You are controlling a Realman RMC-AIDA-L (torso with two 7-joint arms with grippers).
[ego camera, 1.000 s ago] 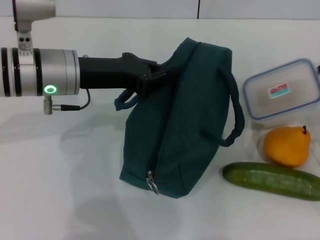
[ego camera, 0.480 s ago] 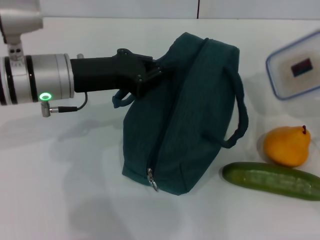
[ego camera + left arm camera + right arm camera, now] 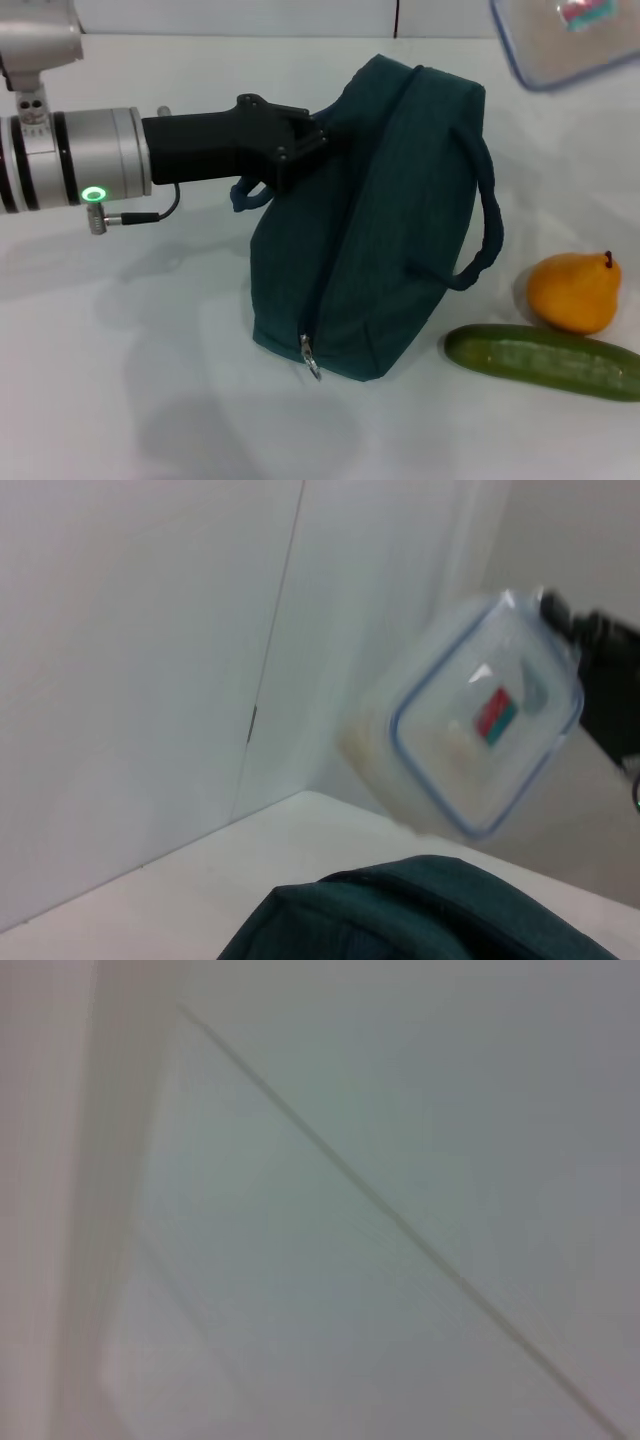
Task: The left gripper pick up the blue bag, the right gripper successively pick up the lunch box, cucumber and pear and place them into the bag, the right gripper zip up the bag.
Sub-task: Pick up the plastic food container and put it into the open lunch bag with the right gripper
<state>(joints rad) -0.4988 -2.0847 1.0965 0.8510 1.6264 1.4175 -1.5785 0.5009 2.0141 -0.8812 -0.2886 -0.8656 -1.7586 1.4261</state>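
A plain white surface (image 3: 150, 400) is carrying the work items, with a pale wall behind it. The left pincer (image 3: 300, 150), a black two-finger unit on a silver cylindrical arm with a green indicator light, is reaching in level from the robot's left and is clamping the upper edge of the dark teal fabric lunch bag (image 3: 380, 230). Its fingertips are lying buried in the fabric, pressed together on the bag. The bag is extending from the left pincer toward the robot's right and down to the surface, leaning, with its base resting on the surface. One loop handle is hanging just below the left pincer; the other is arching off the bag's far side. The metal ring zipper pull (image 3: 310, 357) is hanging at the bag's lower near corner.

The clear rectangular plastic lunch box with the blue-rimmed lid (image 3: 565, 40) is sitting in the air, above and to the right of the left pincer, beyond the bag's top. In the left wrist view the lunch box (image 3: 470, 730) is hovering over the bag's top edge (image 3: 420, 910), and the black right pincer (image 3: 590, 645) is gripping its far corner.

The yellow-orange pear with a short dark stem (image 3: 573, 292) is resting on the surface well to the right of the left pincer. The long dark green cucumber (image 3: 545, 362) is lying just in front of the pear, near the bag's base.
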